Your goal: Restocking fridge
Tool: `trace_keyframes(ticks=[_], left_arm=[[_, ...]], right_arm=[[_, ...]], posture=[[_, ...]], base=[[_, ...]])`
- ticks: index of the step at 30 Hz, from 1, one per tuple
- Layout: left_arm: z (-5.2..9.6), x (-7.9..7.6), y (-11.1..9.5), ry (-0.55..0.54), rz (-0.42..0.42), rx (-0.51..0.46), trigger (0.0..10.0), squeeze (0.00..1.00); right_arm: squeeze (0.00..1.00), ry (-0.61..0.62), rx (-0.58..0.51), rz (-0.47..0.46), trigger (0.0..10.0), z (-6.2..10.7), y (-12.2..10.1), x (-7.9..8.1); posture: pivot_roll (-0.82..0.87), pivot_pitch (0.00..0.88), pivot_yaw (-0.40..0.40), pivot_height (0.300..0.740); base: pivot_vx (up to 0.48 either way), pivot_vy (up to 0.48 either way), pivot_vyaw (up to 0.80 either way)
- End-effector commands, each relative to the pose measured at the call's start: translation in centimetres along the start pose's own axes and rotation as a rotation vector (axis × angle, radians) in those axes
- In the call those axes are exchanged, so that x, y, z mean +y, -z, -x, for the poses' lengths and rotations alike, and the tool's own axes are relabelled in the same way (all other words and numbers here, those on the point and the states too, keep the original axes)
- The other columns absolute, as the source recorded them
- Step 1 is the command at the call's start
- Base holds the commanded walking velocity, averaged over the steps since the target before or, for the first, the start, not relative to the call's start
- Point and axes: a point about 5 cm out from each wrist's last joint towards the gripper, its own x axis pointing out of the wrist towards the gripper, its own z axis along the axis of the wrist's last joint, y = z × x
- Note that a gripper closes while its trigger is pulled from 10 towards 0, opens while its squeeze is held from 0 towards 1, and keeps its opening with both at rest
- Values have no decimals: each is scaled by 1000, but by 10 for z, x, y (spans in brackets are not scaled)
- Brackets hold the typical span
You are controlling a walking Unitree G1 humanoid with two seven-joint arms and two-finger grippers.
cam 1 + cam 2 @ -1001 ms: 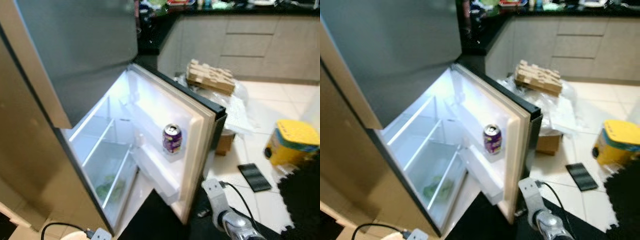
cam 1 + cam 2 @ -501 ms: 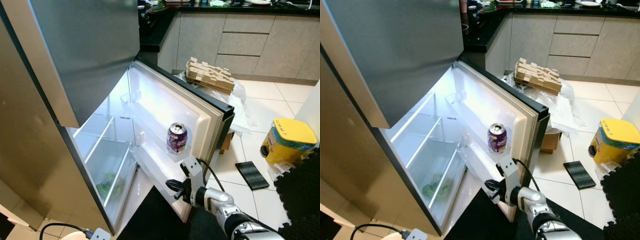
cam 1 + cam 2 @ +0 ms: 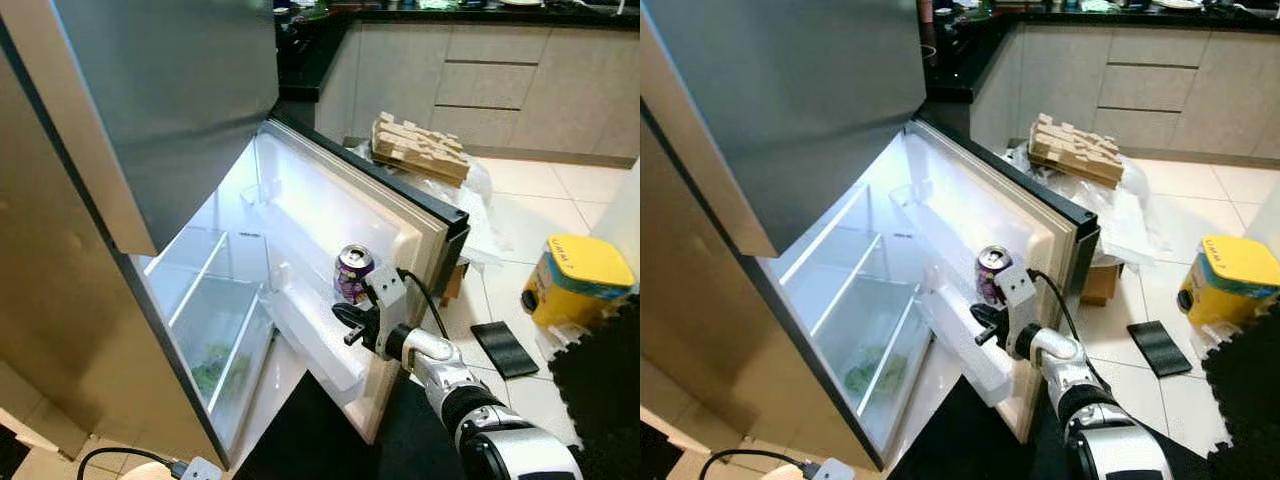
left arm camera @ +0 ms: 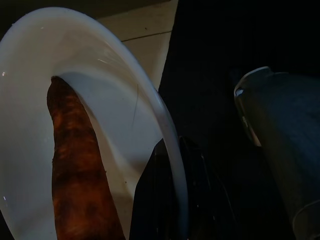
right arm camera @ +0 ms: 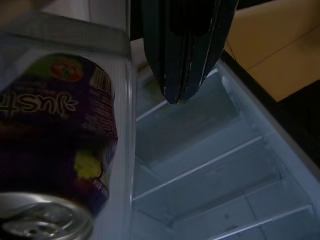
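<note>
from my remote station, the purple can (image 3: 351, 272) stands upright in the shelf of the open fridge door (image 3: 330, 215), with its lower part hidden behind the shelf lip and the right gripper (image 3: 343, 320), which is raised just in front of it on the robot's left side of the can. in the head views the right fingers read as one dark shape; the right wrist view resolves this, showing the two black fingers (image 5: 186, 45) pressed together with nothing between them, the can (image 5: 50, 135) beside them rather than within them, and the fridge interior shelves (image 5: 210, 165) beyond. the can label is blurred and partly cut off there. the fridge compartment (image 3: 215, 330) holds something green at the bottom, too indistinct to identify. the left wrist view is dark: the left gripper (image 4: 167, 200) has its fingers pinched closed over the rim of a white plate (image 4: 125, 95), which carries a long brown item (image 4: 75, 175) that i cannot identify. on the floor lie a yellow container (image 3: 580, 280), a flat dark object (image 3: 505, 350) and a cardboard piece (image 3: 420, 150) on plastic wrap.
</note>
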Motion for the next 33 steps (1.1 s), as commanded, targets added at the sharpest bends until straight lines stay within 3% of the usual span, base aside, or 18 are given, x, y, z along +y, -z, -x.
trace_keyframes(ticks=[1,9,11,16,24,33], left_arm=[[1,-3,14,10,-5,46,10000,0],[1,-3,10,12,-11,35,10000,0],[1,-3,8,13,-12,32,10000,0],[1,-3,9,13,-14,32,10000,0],[1,-2,10,15,-16,35,10000,0],[1,-2,9,14,-17,33,10000,0]], right_arm=[[0,7,-11,-4,10000,0,1,1],[0,83,-3,73,10000,-1,-3,-3],[0,183,35,160,10000,2,-6,-14],[0,228,39,182,10000,4,-8,-19],[0,346,60,236,10000,15,-10,-37],[0,505,109,290,10000,41,-7,-66]], posture=[[-95,0,10,740],[-97,0,9,740],[-99,0,11,740],[-101,0,13,740],[-103,2,18,740],[-103,3,23,740]], base=[[0,0,0],[0,0,0],[0,0,0],[0,0,0],[0,0,0],[0,0,0]])
